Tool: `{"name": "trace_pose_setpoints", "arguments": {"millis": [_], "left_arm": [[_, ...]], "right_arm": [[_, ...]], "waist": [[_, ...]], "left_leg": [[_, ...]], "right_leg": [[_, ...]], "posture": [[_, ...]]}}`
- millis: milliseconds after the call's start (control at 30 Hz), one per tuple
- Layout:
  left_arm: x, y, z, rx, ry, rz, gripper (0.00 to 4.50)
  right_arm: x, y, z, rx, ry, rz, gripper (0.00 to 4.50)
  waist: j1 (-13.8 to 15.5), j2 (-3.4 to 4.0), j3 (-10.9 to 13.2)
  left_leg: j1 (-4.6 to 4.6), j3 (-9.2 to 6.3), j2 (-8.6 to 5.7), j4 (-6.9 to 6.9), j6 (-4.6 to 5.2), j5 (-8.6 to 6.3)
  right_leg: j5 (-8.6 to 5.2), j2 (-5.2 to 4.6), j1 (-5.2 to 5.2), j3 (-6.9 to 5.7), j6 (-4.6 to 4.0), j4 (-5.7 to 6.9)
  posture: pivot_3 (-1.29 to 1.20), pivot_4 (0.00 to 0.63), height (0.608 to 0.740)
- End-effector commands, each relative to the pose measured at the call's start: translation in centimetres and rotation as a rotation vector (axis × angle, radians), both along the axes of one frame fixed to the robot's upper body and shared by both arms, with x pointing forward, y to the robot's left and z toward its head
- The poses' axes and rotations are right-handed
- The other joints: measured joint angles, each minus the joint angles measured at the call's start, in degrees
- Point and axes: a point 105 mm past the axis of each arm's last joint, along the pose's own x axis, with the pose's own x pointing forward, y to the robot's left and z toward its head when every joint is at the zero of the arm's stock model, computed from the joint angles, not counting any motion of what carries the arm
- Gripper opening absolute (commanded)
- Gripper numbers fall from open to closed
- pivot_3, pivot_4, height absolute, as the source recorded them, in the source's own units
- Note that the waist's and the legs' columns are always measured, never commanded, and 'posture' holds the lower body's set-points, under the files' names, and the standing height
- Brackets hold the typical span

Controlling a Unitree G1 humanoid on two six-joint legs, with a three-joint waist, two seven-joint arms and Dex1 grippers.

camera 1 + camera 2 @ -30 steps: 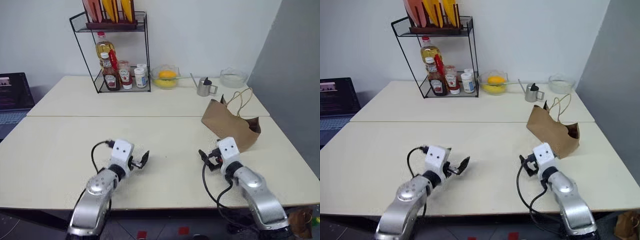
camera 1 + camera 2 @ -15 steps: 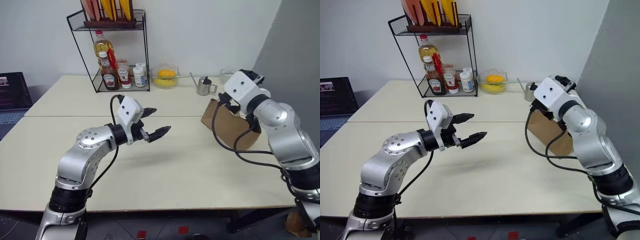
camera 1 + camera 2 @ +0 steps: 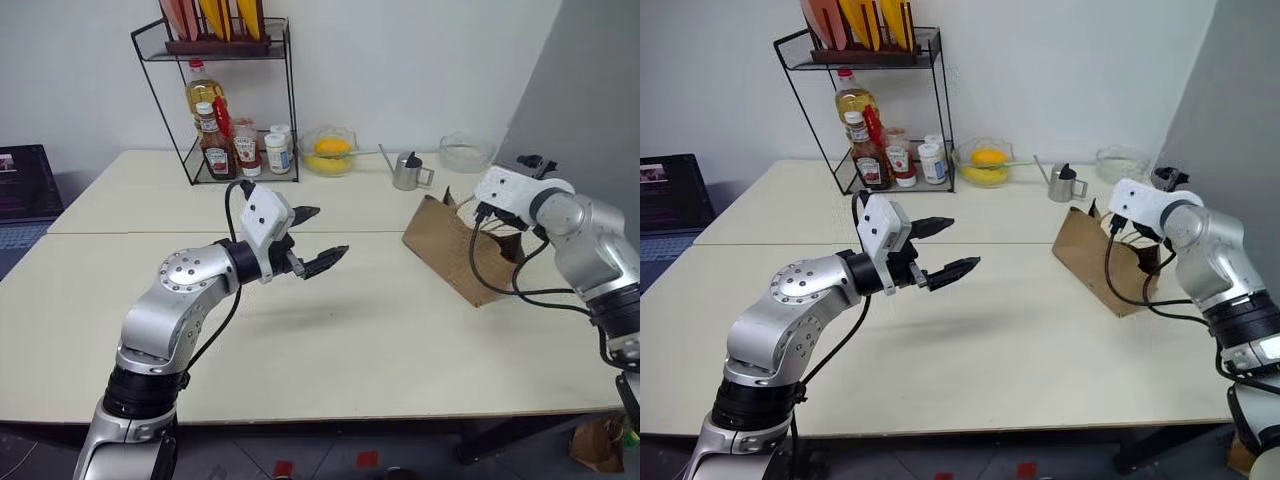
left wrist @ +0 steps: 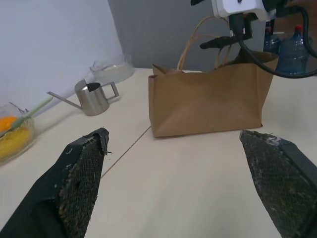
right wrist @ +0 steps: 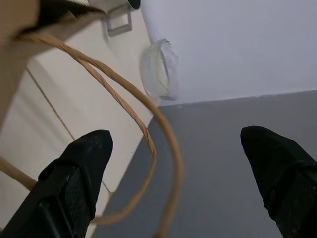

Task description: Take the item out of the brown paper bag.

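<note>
Claws first: the right claw (image 5: 178, 183) has its two black fingers spread wide with nothing between them, and it sits up at the open mouth of the large tan-brown kraft paper bag (image 3: 455, 245). One of the bag's thin tan cord handles (image 5: 133, 116) loops across in front of the fingers, so the arm looks poised to reach in from above. The left claw (image 3: 318, 245) is also spread apart and empty, held above the pale cream surface (image 3: 330, 330) well short of the bag and aimed toward its side, probably ready to steady it.

The bag stands near the right edge of the surface, leaning slightly. The small item meant to come out is not visible; presumably it lies inside.

Behind the bag stand a small steel pitcher (image 3: 407, 173), a glass bowl of yellow fruit (image 3: 331, 152) and a black wire rack of bottles (image 3: 235, 100).
</note>
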Motion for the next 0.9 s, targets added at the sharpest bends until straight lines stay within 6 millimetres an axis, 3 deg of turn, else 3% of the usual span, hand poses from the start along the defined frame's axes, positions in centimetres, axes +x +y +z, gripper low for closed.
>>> {"name": "trace_pose_setpoints", "arguments": {"millis": [33,233,467,667,833,900], "left_arm": [[-0.6,-0.5,1.6,-0.023,-0.08,-0.006,4.49],[-0.6,-0.8,1.8,-0.026,-0.093,0.001,4.49],[-0.4,-0.7,2.4,-0.028,-0.116,0.022,4.49],[-0.6,-1.2,2.7,-0.031,-0.128,0.019,4.49],[-0.6,-1.4,2.8,-0.028,-0.138,0.02,4.49],[-0.5,-1.4,3.0,-0.032,-0.145,0.027,4.49]], "right_arm": [[0.3,-0.9,1.8,-0.016,-0.027,-0.019,4.5],[2.0,-1.9,-0.1,-0.025,0.043,-0.045,4.5],[3.7,-0.3,0.7,0.09,0.063,0.003,4.5],[4.3,-0.2,0.2,0.054,0.122,0.003,4.5],[4.5,0.0,-0.3,-0.117,0.172,-0.003,4.5],[4.7,0.1,0.6,-0.177,0.113,-0.009,4.5]], "waist": [[0.03,0.0,0.0],[0.01,0.0,0.0],[-0.37,0.09,0.06],[-0.39,0.09,0.06],[-0.73,0.12,0.08],[-0.85,0.16,0.11]], "left_leg": [[0.0,0.0,0.0,0.01,0.0,0.0],[-0.01,0.01,-0.01,0.02,0.0,0.0],[0.0,0.04,-0.01,0.0,-0.01,0.01],[-0.02,0.01,-0.05,0.01,-0.01,0.01],[0.0,0.02,-0.05,0.0,-0.01,0.01],[0.0,0.02,-0.05,0.0,-0.01,0.01]], "right_leg": [[0.0,0.0,0.0,0.0,0.0,0.01],[0.01,-0.01,0.0,0.01,-0.01,0.01],[0.01,-0.01,-0.01,0.04,-0.02,0.04],[0.02,-0.05,-0.01,0.02,-0.02,0.05],[0.02,-0.05,-0.01,0.03,-0.02,0.08],[0.02,-0.06,-0.02,0.03,-0.02,0.08]], "posture": [[0.0,0.15,0.74],[0.0,0.15,0.74],[0.0,0.15,0.74],[0.0,0.15,0.74],[0.0,0.15,0.74],[0.0,0.15,0.74]]}}
